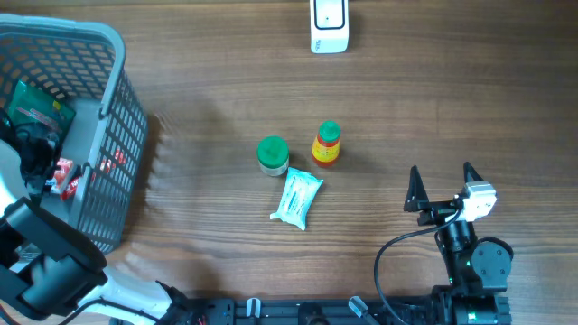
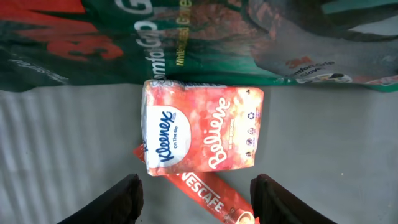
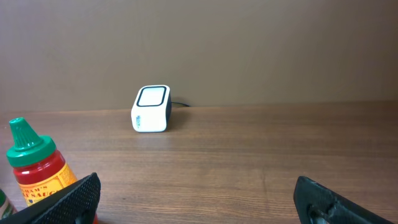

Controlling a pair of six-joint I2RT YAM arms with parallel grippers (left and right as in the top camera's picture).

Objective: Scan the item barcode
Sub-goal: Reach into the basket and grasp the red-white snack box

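Left wrist view: Kleenex pack [image 2: 202, 127] lies flat, long axis left-right.

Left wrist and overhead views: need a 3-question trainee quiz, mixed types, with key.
1. True or false: the Kleenex pack lies on top of the Nescafe sachet.
2. Which item on the table lies flat? A sauce bottle; B green-lidded jar; C wipes packet.
3. The left arm's jaws hang over items in which container?
Key: 1 true; 2 C; 3 the basket.
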